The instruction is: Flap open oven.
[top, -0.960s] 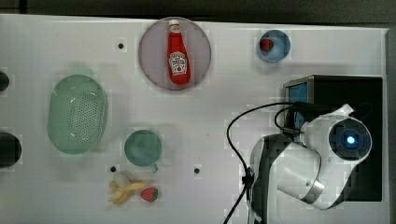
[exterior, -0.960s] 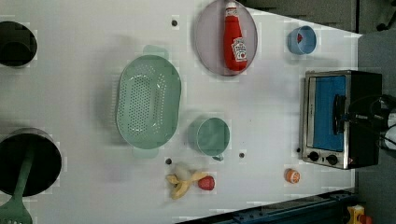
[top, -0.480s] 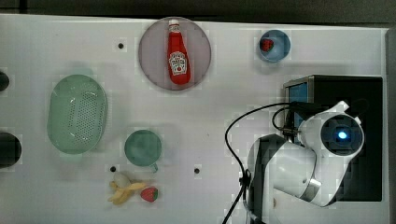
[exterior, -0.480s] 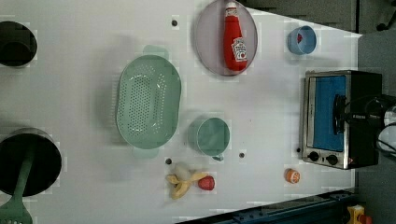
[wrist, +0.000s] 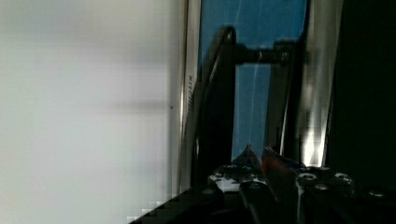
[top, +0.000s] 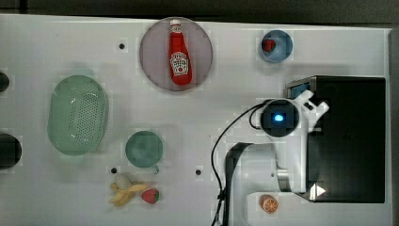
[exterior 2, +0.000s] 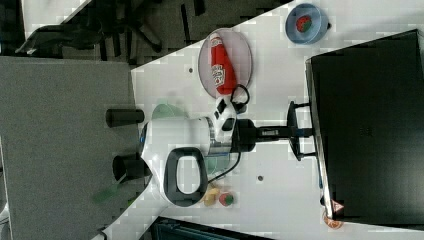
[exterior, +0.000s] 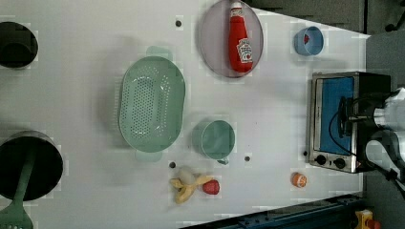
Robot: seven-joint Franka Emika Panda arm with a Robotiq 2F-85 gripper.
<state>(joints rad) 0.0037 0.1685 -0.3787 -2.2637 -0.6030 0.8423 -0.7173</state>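
your arm has swung round in the top view, putting the gripper (exterior 2: 299, 131) against the front of the oven (top: 350, 136), which sits at the top view's right end of the table (top: 94, 42). its fingers straddle the door's dark bar handle (wrist: 219, 102), narrowing but not clamped. door reads shut, so the pull-down isn't done.

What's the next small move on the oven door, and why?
Probably close the end effector fully on the door handle, then pull. In the left view the oven door looks flat against its frame, and in the right view the fingers reach the oven front.
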